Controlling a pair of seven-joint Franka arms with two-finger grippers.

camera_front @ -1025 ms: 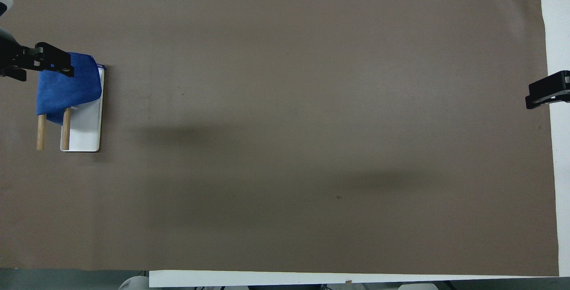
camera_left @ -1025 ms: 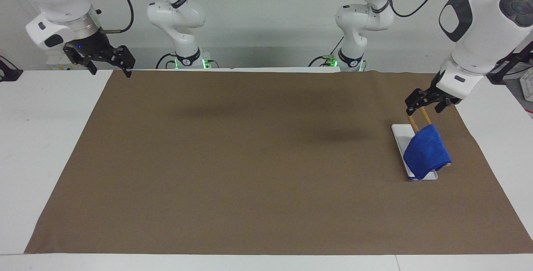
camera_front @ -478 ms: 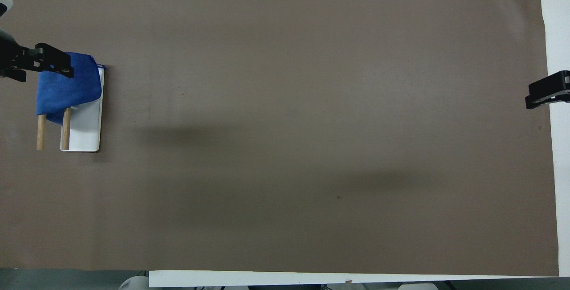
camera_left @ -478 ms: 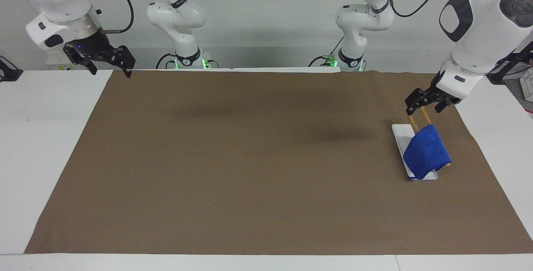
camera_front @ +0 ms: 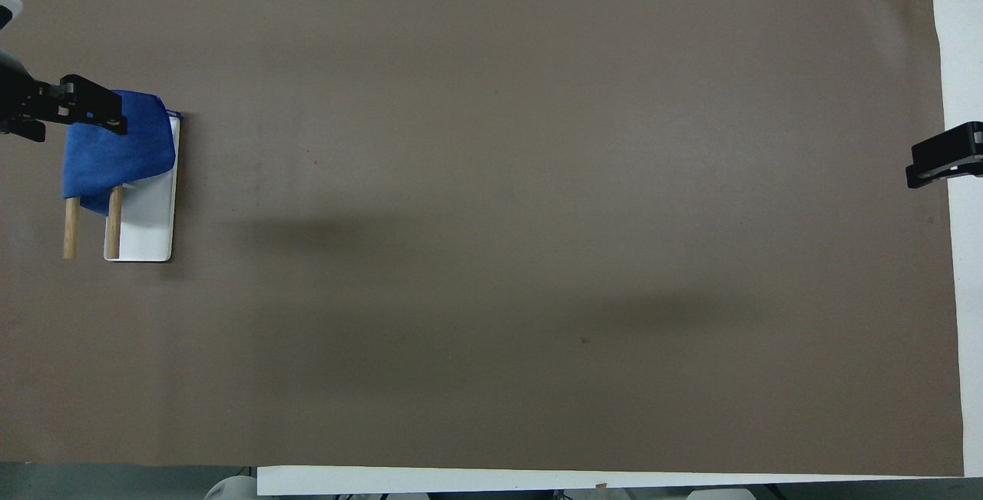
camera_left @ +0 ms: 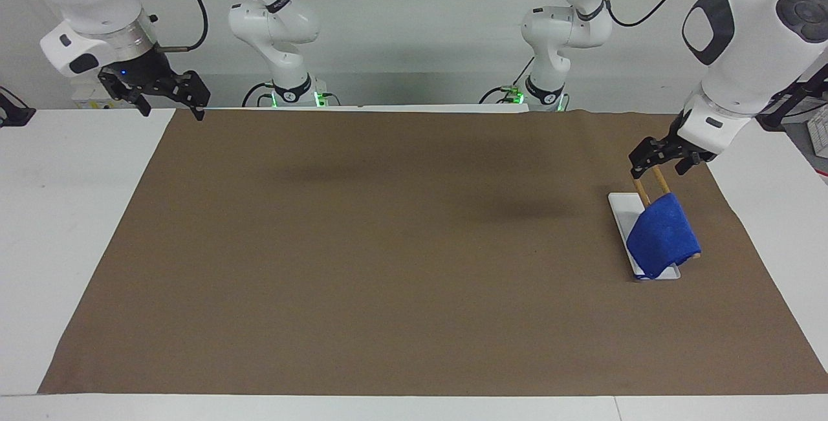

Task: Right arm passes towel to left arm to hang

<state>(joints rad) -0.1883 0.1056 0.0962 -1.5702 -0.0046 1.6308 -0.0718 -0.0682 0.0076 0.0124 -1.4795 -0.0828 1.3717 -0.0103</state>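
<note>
The blue towel (camera_left: 663,235) hangs draped over the two wooden rods (camera_left: 660,180) of a small rack with a white base (camera_left: 620,211), toward the left arm's end of the table. It covers the rods' ends farther from the robots (camera_front: 115,150). My left gripper (camera_left: 660,163) hovers open and empty just above the rack, clear of the towel; the overhead view also shows it (camera_front: 73,120). My right gripper (camera_left: 171,109), with its blue light, waits open and empty in the air over the mat's edge at the right arm's end (camera_front: 946,162).
A large brown mat (camera_left: 388,246) covers most of the white table (camera_left: 65,214). The bare parts of the rods (camera_front: 114,233) and the white base (camera_front: 150,227) lie nearer to the robots than the towel.
</note>
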